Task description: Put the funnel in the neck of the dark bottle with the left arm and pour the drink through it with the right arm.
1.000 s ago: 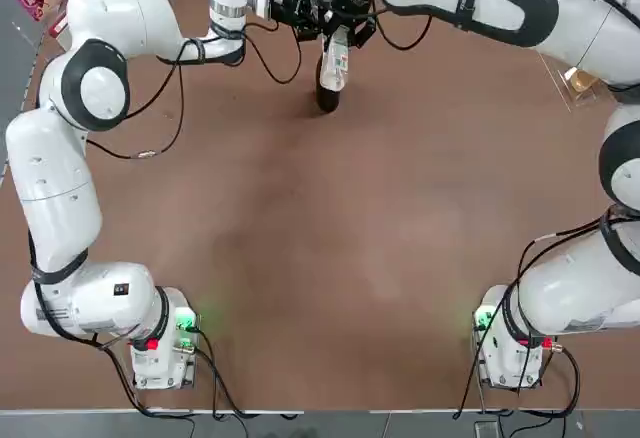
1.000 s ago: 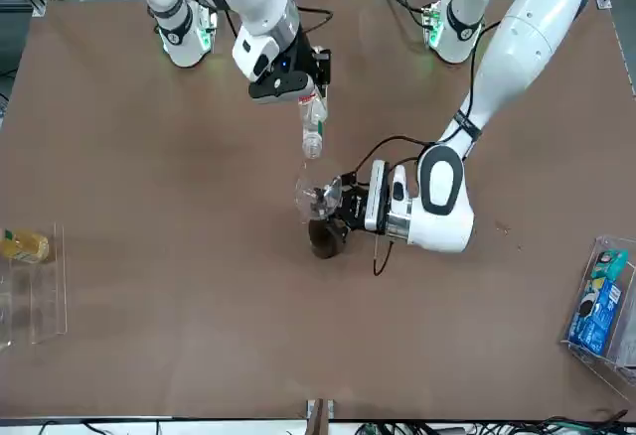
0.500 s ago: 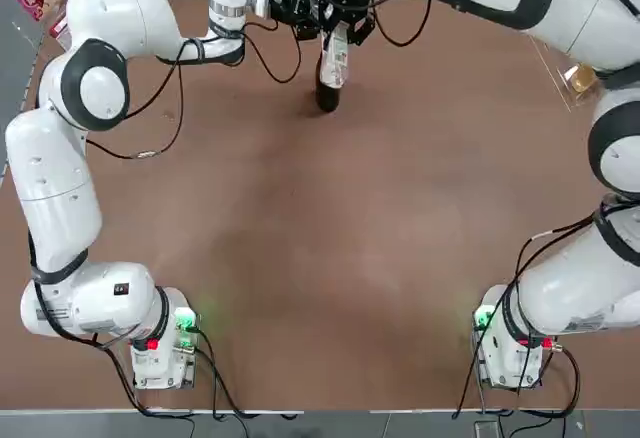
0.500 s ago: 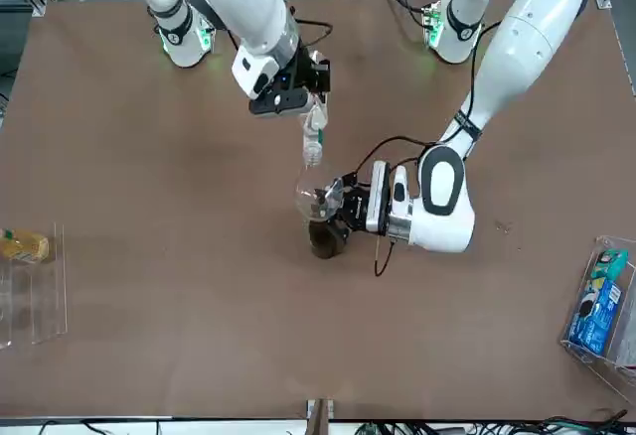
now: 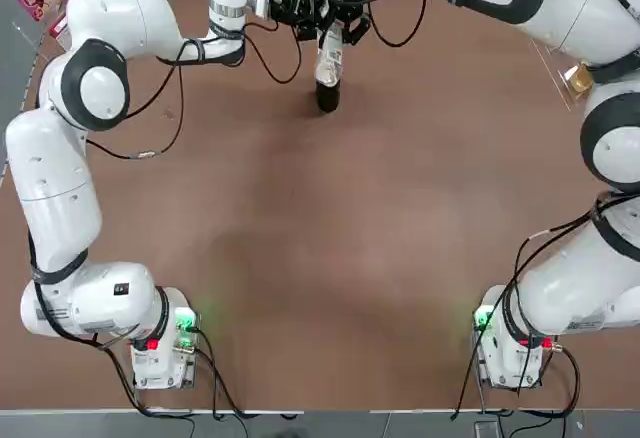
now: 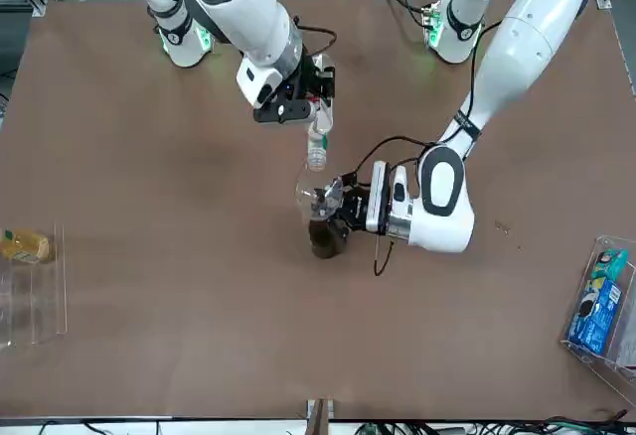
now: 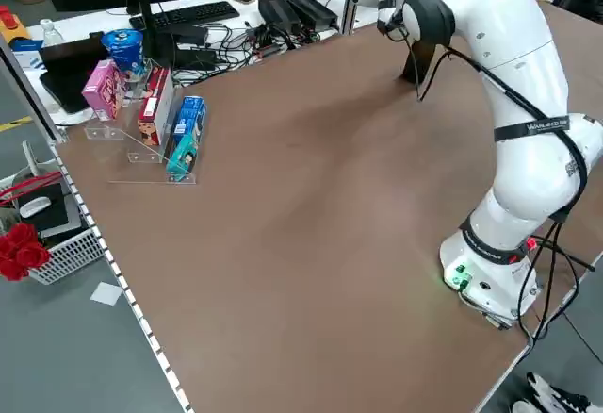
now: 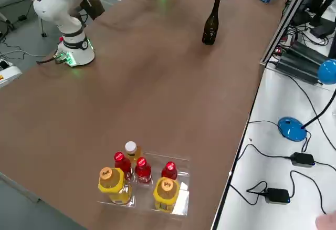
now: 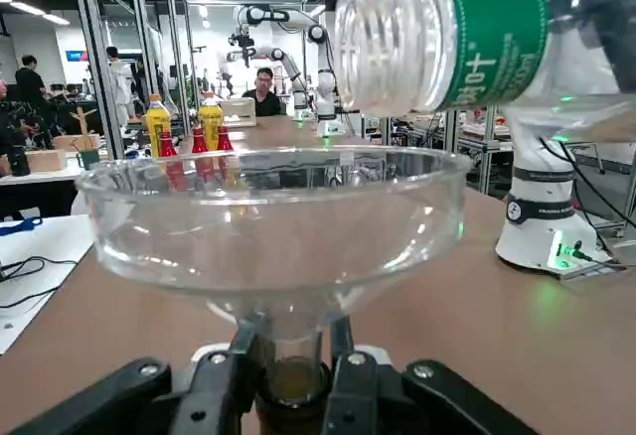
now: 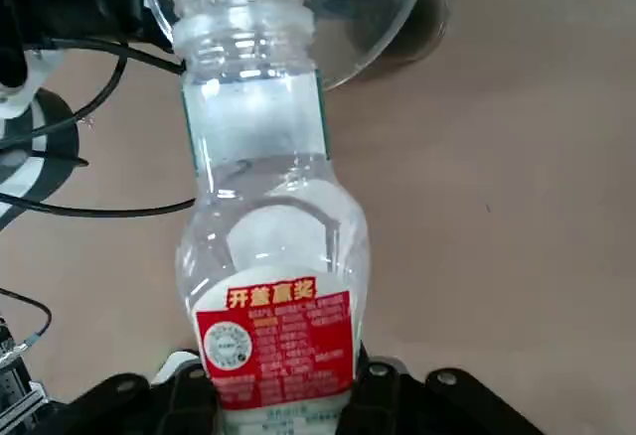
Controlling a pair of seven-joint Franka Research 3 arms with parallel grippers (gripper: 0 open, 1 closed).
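Lowered since before, the drink (image 6: 317, 147) now nears the funnel (image 6: 315, 197).

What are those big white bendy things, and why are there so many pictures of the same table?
They are two robot arms, each ending in a claw. Several cameras film the same moment: one overhead, one facing the robot, two from the sides, and one on each wrist. On the brown table stands a dark bottle. The left claw grips the bottle by its neck, in which a clear funnel sits. The right claw holds a small clear drink bottle, cap off, nearly level, its mouth over the funnel's rim. No liquid shows in the funnel. At the table's edges are trays of red and yellow bottles and snack boxes.
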